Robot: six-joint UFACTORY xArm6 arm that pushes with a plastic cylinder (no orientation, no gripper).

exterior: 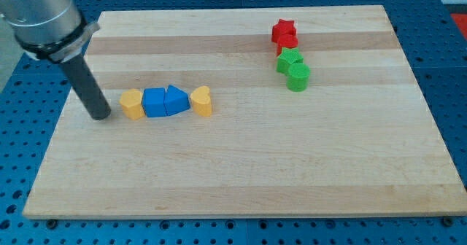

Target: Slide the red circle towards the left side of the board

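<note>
The red circle (pixel 289 45) shows only as a sliver at the view's upper right, wedged between a red star (pixel 284 30) above it and a green star (pixel 289 59) below it. A green cylinder (pixel 298 76) touches the green star from below. My tip (pixel 100 117) rests on the board at the view's left, far from the red circle. It sits just left of a yellow hexagon (pixel 131 103), with a small gap between them.
A row runs rightwards from the yellow hexagon: a blue cube (pixel 154 102), a blue triangle (pixel 176 100) and a yellow heart (pixel 202 100), all touching. The wooden board (pixel 241 165) lies on a blue perforated table.
</note>
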